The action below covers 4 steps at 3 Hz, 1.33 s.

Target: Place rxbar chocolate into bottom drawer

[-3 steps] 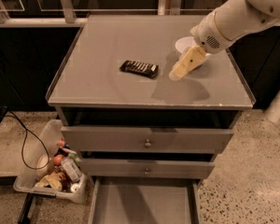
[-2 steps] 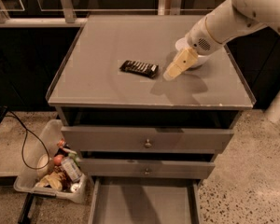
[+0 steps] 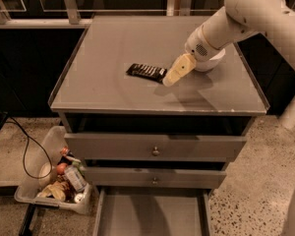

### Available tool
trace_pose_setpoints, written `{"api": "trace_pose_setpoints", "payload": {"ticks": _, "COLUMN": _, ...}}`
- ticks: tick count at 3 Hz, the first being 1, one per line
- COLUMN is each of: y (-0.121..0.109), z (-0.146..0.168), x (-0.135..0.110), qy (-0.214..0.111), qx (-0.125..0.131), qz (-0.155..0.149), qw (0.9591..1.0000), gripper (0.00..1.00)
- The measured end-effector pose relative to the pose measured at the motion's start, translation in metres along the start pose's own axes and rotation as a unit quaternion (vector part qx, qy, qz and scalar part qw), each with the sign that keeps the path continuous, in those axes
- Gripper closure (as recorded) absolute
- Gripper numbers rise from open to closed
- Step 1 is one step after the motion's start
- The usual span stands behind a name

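Observation:
The rxbar chocolate (image 3: pixel 146 72), a flat black bar with pale striped lettering, lies on the grey cabinet top (image 3: pixel 113 58) near its middle. My gripper (image 3: pixel 171 77), with cream fingers, reaches down from the white arm at the upper right; its tip is right at the bar's right end. A white bowl (image 3: pixel 214 60) sits behind the arm, mostly hidden. The bottom drawer (image 3: pixel 152 214) is pulled open below, a grey tray with nothing in it.
Two upper grey drawers (image 3: pixel 155 147) with small round knobs are shut. A clear bin (image 3: pixel 56 181) of mixed items stands on the floor at the left, with a black cable (image 3: pixel 24 141) beside it. A glass railing runs behind the cabinet.
My gripper has moved left and slightly down across the cabinet top, from beside the bowl to the bar's right end. The bar has not moved.

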<state>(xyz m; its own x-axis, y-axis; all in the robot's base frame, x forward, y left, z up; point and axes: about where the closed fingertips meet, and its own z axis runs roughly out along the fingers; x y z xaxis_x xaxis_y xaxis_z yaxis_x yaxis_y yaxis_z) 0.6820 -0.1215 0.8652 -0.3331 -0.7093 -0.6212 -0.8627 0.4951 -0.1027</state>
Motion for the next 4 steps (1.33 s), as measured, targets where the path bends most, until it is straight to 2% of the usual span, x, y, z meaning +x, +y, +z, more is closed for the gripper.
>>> {"api": "trace_pose_setpoints", "payload": {"ticks": 1, "y": 0.003, "z": 0.012, "x": -0.012, "qy": 0.007, "qx": -0.006, "qz": -0.010, "qw": 0.9999, "gripper": 0.00}}
{"api": "trace_pose_setpoints", "payload": {"ticks": 2, "y": 0.003, "z": 0.012, "x": -0.013, "qy": 0.006, "qx": -0.007, "qz": -0.011, "qw": 0.9999, "gripper": 0.00}}
{"api": "trace_pose_setpoints", "payload": {"ticks": 3, "y": -0.003, "z": -0.023, "x": -0.037, "qy": -0.004, "qx": 0.020, "qz": -0.048, "qw": 0.9987, "gripper": 0.00}}
{"api": "trace_pose_setpoints", "payload": {"ticks": 4, "y": -0.003, "z": -0.023, "x": -0.037, "qy": -0.004, "qx": 0.020, "qz": -0.048, "qw": 0.9987, "gripper": 0.00}}
